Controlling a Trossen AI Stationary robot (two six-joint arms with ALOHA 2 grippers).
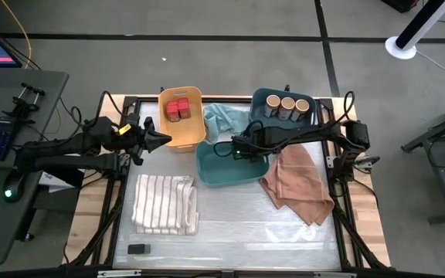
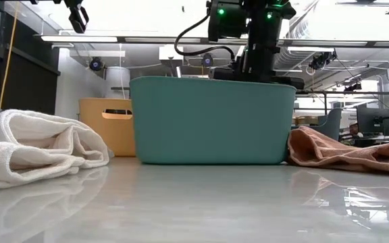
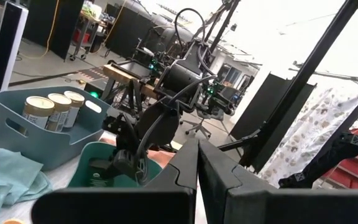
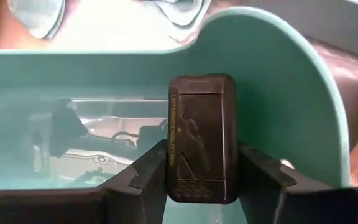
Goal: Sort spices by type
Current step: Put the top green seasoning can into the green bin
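One black tin (image 4: 202, 138) — underside hidden — in right end effector (image 4: 202, 177).

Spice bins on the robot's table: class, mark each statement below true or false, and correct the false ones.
1. The right hand grips a flat black tin over the teal bin. True.
2. The yellow bin holds three tan-lidded jars. False: it holds red-topped jars; the tan-lidded jars stand in the blue-grey bin.
3. Another black tin lies on the table near its front edge, beyond the striped white cloth. True.
4. The left hand holds a jar. False: it holds nothing, beside the yellow bin.
5. The pink cloth lies inside the teal bin. False: it lies on the table beside it.
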